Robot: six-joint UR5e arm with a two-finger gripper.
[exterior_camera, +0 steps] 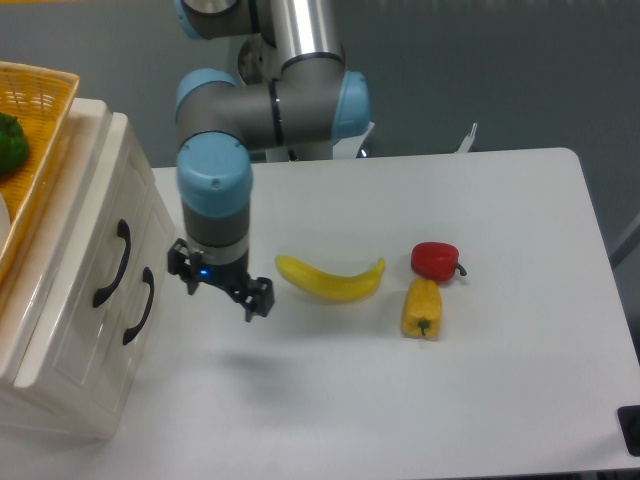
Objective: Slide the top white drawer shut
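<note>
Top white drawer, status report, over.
Gripper empty, fingers apart, hanging clear to the right of the cabinet. Top white drawer front looks flush, nothing touching its handle. Banana just right of gripper, no contact.

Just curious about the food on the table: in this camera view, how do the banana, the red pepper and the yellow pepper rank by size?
1. Banana, clearly the longest.
2. Yellow pepper.
3. Red pepper, only slightly smaller than the yellow one; close call.
</note>
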